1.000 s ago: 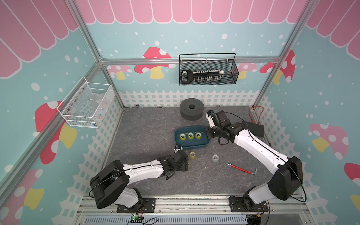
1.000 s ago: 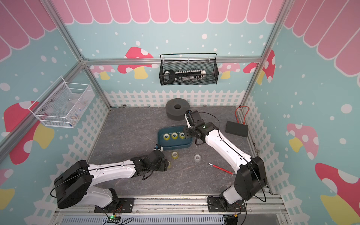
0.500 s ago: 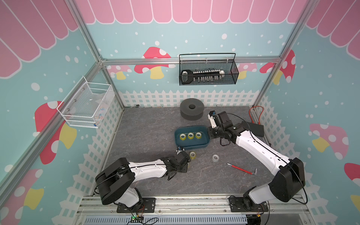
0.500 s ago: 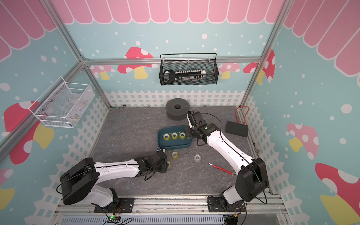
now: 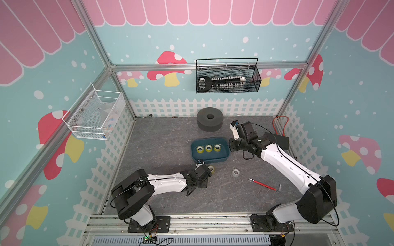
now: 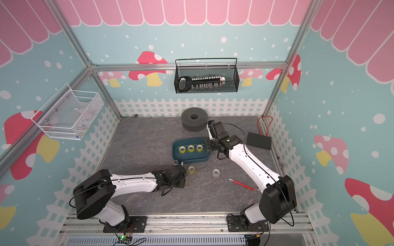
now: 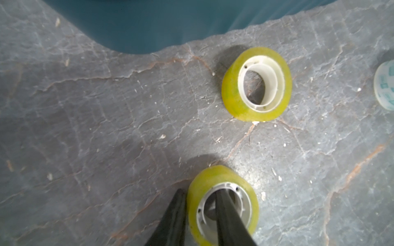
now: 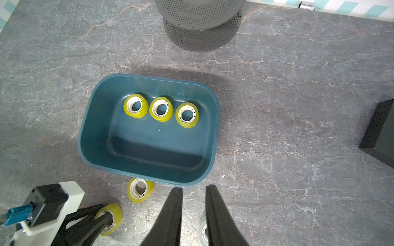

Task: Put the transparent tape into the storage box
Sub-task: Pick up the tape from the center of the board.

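Shows a teal storage box (image 5: 211,157) mid-frame in both top views, three yellowish tape rolls (image 5: 209,150) flat along its upper wall. Shows a fourth roll (image 5: 211,169) flat just below it, a fifth roll (image 7: 219,173) lower left of that, its wall between the left gripper (image 7: 200,191) fingers.

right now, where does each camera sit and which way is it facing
Top views: mounted high on the base side, looking down and toward the back; the left arm, right arm and storage box show in both top views.
Left wrist: on the left arm, low, looking along the left gripper, which straddles the wall of a yellow tape roll.
Right wrist: higher, looking down past the right gripper into the box; the left gripper shows too.
Shared: both wrist views show the box and that roll.
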